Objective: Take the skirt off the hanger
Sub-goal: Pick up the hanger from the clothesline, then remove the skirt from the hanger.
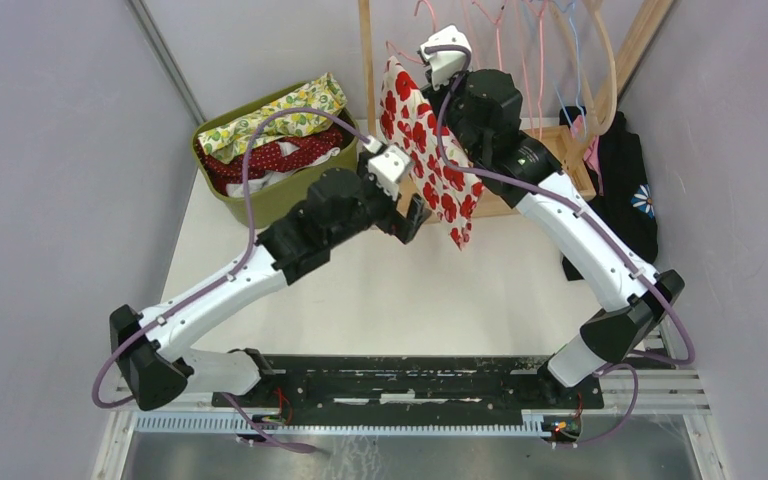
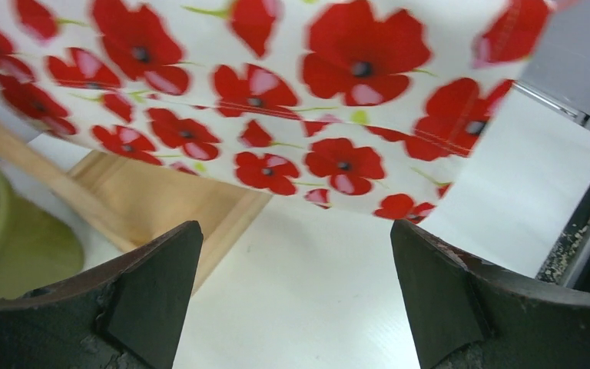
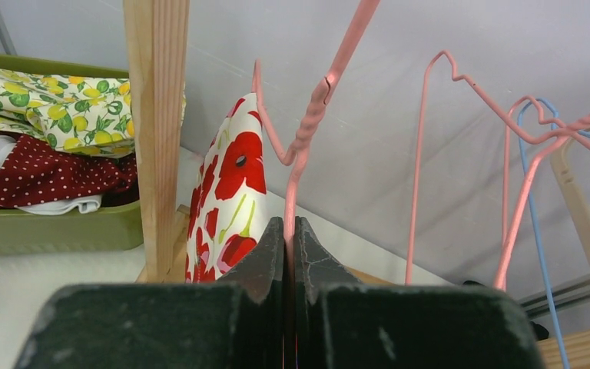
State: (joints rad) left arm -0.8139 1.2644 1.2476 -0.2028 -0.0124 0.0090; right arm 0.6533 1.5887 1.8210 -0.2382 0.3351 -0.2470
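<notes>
Where the white table [image 1: 380, 290] fills mid-frame of the top view, wooden rack [image 1: 366, 60] stands upper centre, green basket [image 1: 278, 198] w/ folded fabrics upper left. Poppy-print skirt [image 1: 422, 150] — hangs on pink hanger [image 3: 307, 131], centre-top, just right of rack post. Right gripper [image 3: 290, 231]: jaws closed on hanger wire below its twisted neck. Left gripper [image 2: 293, 238]: jaws wide apart, nothing held — skirt hem across upper frame of its view.

Lab test booth, grey walls [image 1: 40, 150]
</notes>
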